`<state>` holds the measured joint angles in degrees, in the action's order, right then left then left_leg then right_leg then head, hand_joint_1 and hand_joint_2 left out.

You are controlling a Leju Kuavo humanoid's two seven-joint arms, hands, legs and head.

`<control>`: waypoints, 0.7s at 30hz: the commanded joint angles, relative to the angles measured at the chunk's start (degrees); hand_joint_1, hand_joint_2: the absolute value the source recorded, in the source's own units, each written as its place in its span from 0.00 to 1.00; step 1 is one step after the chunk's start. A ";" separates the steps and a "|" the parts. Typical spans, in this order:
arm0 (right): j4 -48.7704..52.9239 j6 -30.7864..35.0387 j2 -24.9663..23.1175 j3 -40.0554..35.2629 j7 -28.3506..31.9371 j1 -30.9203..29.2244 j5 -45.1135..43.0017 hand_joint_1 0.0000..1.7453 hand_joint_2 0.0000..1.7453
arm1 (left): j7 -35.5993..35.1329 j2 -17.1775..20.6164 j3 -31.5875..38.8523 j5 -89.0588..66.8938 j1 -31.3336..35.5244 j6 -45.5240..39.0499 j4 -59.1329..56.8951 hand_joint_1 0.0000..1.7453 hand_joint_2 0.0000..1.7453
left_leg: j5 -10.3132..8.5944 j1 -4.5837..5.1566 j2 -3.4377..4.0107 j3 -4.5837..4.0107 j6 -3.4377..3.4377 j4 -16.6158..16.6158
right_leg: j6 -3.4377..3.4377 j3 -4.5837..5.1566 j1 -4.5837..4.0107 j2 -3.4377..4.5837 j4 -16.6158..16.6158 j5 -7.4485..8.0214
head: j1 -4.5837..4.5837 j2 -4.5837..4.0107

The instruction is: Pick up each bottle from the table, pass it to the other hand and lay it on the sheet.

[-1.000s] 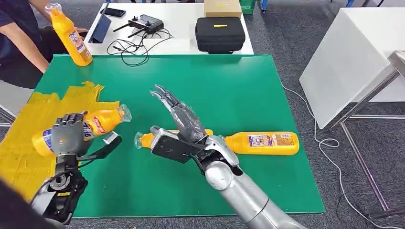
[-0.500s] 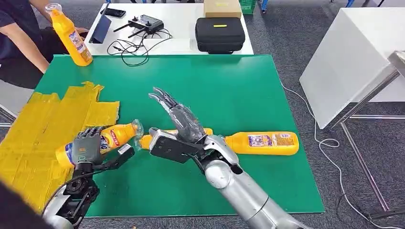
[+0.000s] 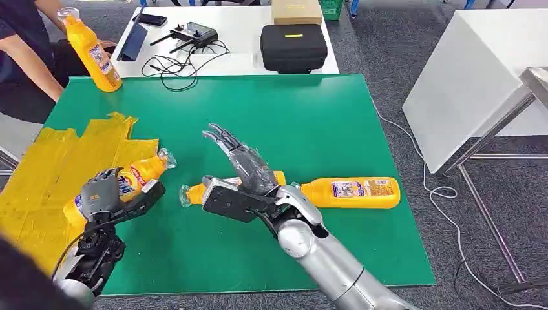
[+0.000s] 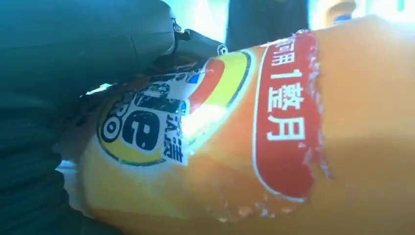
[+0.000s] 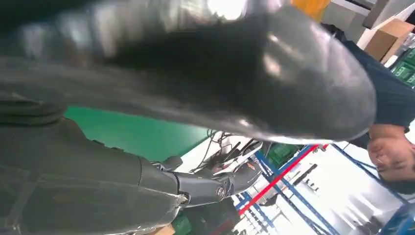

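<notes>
My left hand (image 3: 102, 192) grips an orange bottle (image 3: 139, 173) around its body, cap pointing toward the table's middle, at the edge of the yellow sheet (image 3: 45, 161). In the left wrist view the bottle's label (image 4: 244, 147) sits close against the hand (image 4: 73, 58). My right hand (image 3: 242, 165) is open, fingers stretched out, holding nothing. It hovers over a second bottle (image 3: 194, 192) lying on the green table (image 3: 291, 123); only that bottle's two ends show. A third bottle (image 3: 352, 192) lies on its side to the right. The right wrist view shows the hand (image 5: 195, 73) close up.
A person at the far left corner sits behind another orange bottle (image 3: 94, 51) standing upright at the table's edge. Behind is a white table with a black case (image 3: 294, 46), a controller (image 3: 194, 30) and cables. A white table (image 3: 478, 71) stands to the right.
My left hand has come lower and nearer with the bottle, swinging toward the middle and then a little back to the sheet's edge. The right hand has stayed open in place.
</notes>
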<state>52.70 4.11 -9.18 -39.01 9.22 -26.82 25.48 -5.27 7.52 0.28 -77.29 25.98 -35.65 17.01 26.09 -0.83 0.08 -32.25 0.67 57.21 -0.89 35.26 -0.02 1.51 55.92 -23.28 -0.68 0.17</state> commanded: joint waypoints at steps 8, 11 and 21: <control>-1.44 -0.13 1.41 -1.04 -1.07 -1.14 0.52 0.00 0.00 | -3.17 0.26 4.58 0.10 1.66 3.27 -4.49 0.00 1.00 | 0.03 0.00 -0.24 0.11 0.00 -0.05 | -0.02 -0.13 -0.03 -0.16 -0.01 -0.09 | 0.02 0.00; -1.44 -0.13 1.41 -1.04 -1.07 -1.14 0.52 0.00 0.00 | -3.17 0.26 4.58 0.10 1.66 3.27 -4.49 0.00 1.00 | 0.03 0.03 -0.25 0.12 -0.01 -0.06 | -0.01 -0.14 0.01 -0.17 -0.01 -0.10 | 0.00 0.00; -3.90 -1.80 2.55 -2.54 -5.83 -1.88 3.45 0.00 0.00 | -1.11 -1.02 4.81 0.53 1.89 6.65 -4.06 0.00 0.00 | 0.02 0.02 -0.30 0.13 -0.01 -0.06 | -0.01 -0.16 0.02 -0.23 -0.02 -0.10 | 0.00 0.00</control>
<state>52.70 4.11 -8.87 -39.10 8.13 -26.63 26.16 -8.15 7.98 3.65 -77.24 26.16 -32.57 15.93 26.08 -0.80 -0.15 -32.30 0.64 57.20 -0.87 35.32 0.02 1.45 55.96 -23.31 -0.68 0.17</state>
